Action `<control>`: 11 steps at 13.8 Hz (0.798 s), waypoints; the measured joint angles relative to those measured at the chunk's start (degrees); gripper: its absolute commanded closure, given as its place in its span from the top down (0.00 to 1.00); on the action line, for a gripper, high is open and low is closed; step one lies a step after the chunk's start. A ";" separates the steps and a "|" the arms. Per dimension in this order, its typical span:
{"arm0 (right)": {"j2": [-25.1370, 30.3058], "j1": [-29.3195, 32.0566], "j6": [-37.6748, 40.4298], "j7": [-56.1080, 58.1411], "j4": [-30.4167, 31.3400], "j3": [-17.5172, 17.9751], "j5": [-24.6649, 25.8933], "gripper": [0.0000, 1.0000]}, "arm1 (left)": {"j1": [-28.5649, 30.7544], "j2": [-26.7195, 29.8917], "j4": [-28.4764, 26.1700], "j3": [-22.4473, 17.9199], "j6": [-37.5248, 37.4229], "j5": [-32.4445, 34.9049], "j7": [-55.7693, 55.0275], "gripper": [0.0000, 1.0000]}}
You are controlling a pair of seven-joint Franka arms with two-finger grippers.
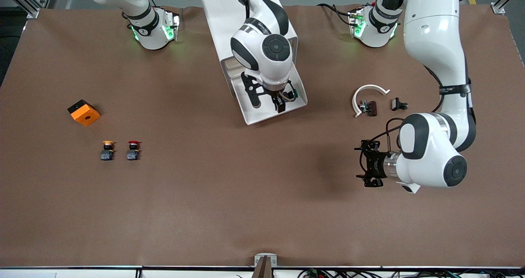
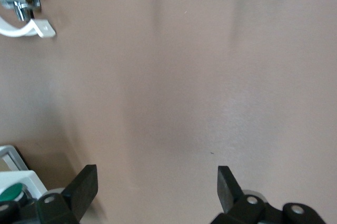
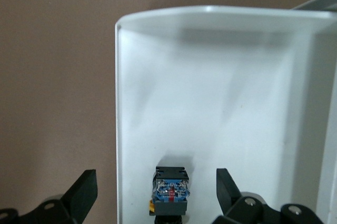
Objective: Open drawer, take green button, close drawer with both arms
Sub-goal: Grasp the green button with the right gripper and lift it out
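Note:
The drawer [image 1: 254, 120] is pulled out of the white cabinet [image 1: 223, 15] toward the front camera, a shallow white tray that also shows in the right wrist view [image 3: 210, 11]. The button [image 3: 169, 190] lies on its side in the tray, its grey base and blue terminals showing, its cap green. In the front view it is a small dark shape [image 1: 280, 105]. My right gripper [image 1: 271, 98] [image 3: 157, 190] hangs open over the tray, one finger on each side of the button. My left gripper [image 1: 363, 166] [image 2: 158, 187] is open and empty, well above bare table toward the left arm's end.
A yellow-capped button [image 1: 108, 150], a red-capped button [image 1: 133, 150] and an orange block [image 1: 83, 112] stand toward the right arm's end. A white curved bracket [image 1: 367, 92] [image 2: 31, 28], a small metal part [image 1: 368, 108] and a black part [image 1: 398, 103] lie by the left arm.

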State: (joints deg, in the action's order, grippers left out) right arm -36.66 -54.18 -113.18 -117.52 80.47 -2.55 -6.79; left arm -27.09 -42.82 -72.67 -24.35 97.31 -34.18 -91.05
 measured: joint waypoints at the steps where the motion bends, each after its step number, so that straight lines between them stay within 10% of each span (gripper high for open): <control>1: -0.61 -0.39 -1.20 -0.26 -0.02 0.00 0.00 1.00 | -0.09 1.15 0.21 0.00 -0.03 1.69 1.79 1.00; 7: -4.31 -2.47 -4.63 -2.61 -0.26 -0.01 0.00 1.00 | 0.05 8.76 0.49 -0.06 -0.45 8.06 17.47 1.00; 11: -5.06 -2.71 -5.72 -2.62 -0.34 -0.05 -0.02 0.78 | -0.11 12.81 0.43 -0.04 -2.72 14.70 28.82 1.00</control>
State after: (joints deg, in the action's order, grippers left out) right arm -41.72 -56.89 -118.90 -120.14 80.13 -2.61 -6.80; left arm -27.21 -30.02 -72.24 -24.39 94.59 -19.48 -62.23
